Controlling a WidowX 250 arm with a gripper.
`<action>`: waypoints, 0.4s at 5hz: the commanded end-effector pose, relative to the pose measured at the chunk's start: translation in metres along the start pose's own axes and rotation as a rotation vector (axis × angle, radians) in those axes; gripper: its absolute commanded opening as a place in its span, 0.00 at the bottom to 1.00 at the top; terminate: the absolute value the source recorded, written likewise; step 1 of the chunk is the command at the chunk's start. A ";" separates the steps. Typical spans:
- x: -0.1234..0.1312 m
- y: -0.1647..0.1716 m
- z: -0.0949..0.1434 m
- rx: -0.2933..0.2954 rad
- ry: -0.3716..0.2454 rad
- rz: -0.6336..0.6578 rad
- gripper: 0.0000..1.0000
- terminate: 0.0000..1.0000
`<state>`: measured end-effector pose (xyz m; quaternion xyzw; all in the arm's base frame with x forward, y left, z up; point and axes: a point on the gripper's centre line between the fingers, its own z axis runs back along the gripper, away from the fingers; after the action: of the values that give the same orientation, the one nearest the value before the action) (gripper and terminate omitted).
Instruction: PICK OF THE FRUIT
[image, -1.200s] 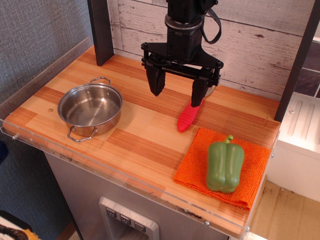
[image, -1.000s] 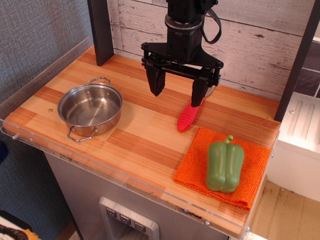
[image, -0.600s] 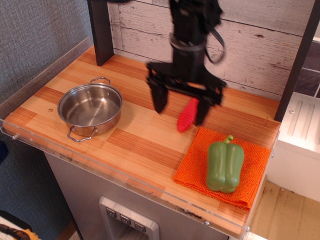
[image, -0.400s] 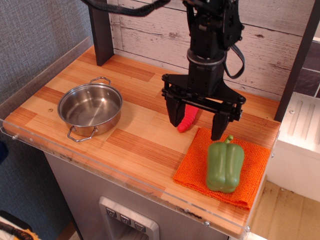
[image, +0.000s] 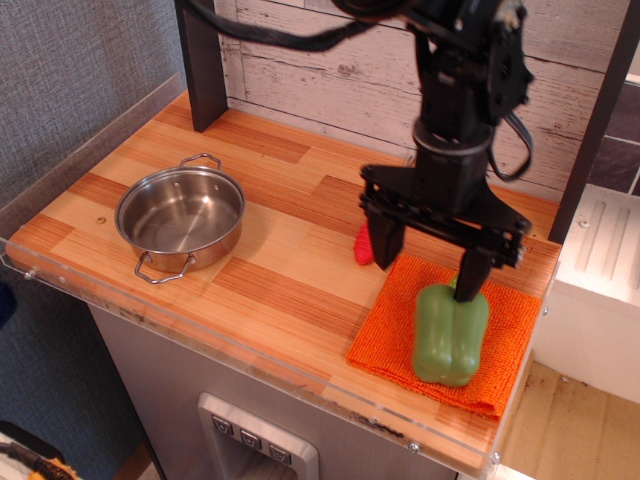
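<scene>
The fruit is a glossy green bell pepper (image: 450, 340) that stands on an orange cloth (image: 400, 325) at the front right of the wooden counter. My black gripper (image: 428, 263) hangs open just above and behind the pepper's left side. Its right finger covers the pepper's stem. Its left finger is over the cloth's back left corner. The jaws hold nothing.
A red fork handle (image: 362, 245) lies behind the cloth, mostly hidden by my left finger. A steel pot (image: 180, 215) with two handles sits at the left. A dark post (image: 200, 60) stands at the back left, and a plank wall runs along the back.
My gripper has moved from the back middle of the counter to the right and forward and has come lower, over the pepper. It stays open. The pepper, pot and fork have not moved.
</scene>
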<state>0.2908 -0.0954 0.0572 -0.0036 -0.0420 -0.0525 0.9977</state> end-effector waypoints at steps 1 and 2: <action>-0.002 -0.023 0.002 0.001 -0.024 -0.061 1.00 0.00; -0.005 -0.029 -0.001 0.009 -0.020 -0.075 1.00 0.00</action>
<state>0.2823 -0.1225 0.0498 0.0041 -0.0417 -0.0826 0.9957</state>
